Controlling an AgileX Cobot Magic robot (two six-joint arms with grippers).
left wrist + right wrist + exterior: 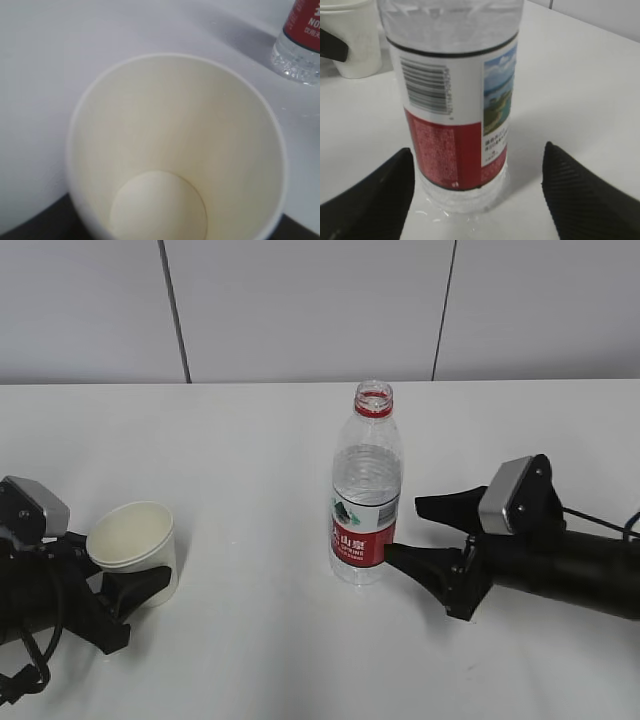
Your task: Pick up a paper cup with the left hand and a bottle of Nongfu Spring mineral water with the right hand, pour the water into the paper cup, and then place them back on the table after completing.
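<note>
Item one: bottle (366, 490), uncapped, standing upright mid-counter (250, 440), long axis vertical, mouth up, red-and-white label low on the body. We log the right gripper (425, 532) lying level beside it, fingers spread, pointing left toward the label; the near fingertip just reaches the label, the far one stands apart.

Item two: cup (135, 548), upright at left, open mouth up, interior bare in the left wrist view. We find the left gripper (125, 585) set around it; its grip we cannot tell.
</note>
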